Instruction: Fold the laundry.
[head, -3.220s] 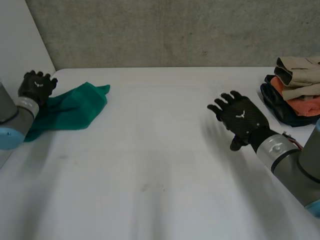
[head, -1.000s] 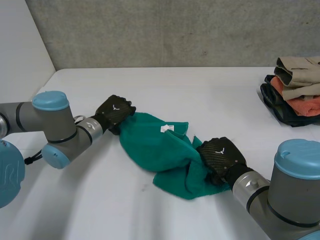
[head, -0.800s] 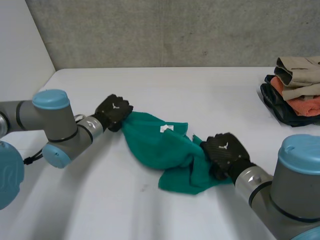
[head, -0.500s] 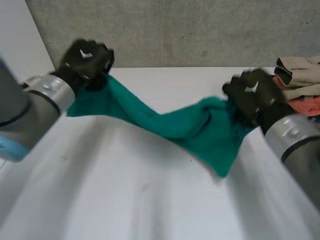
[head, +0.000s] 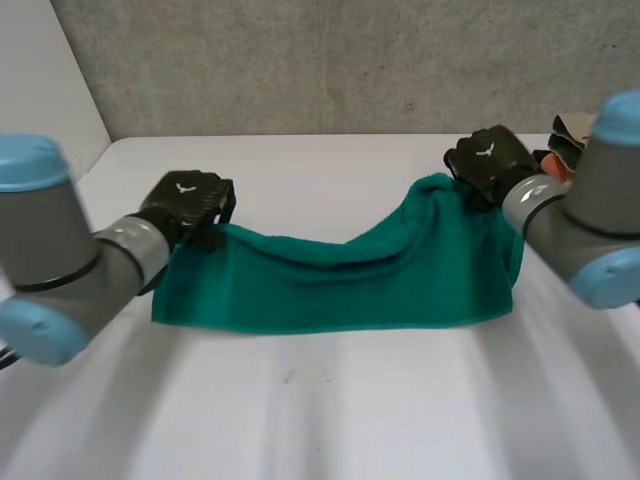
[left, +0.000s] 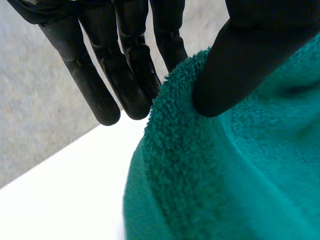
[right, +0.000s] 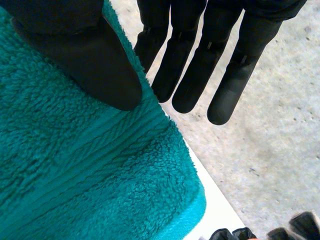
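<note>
Both arms reach forward, spread wide above the surface. The left hand (head: 188, 205) pinches a towel (head: 330, 290) corner between thumb and straight fingers (left: 90, 80). The right hand (head: 487, 160) pinches the opposite corner likewise.

The left hand (head: 190, 203) and the right hand (head: 488, 160) each grip an upper corner of a green towel (head: 340, 290) — it hangs spread between them, top edge sagging in the middle, the right corner held higher. Its lower edge is near the white table (head: 330, 410). Folded clothes (head: 562, 129) peek out behind the right arm.
</note>
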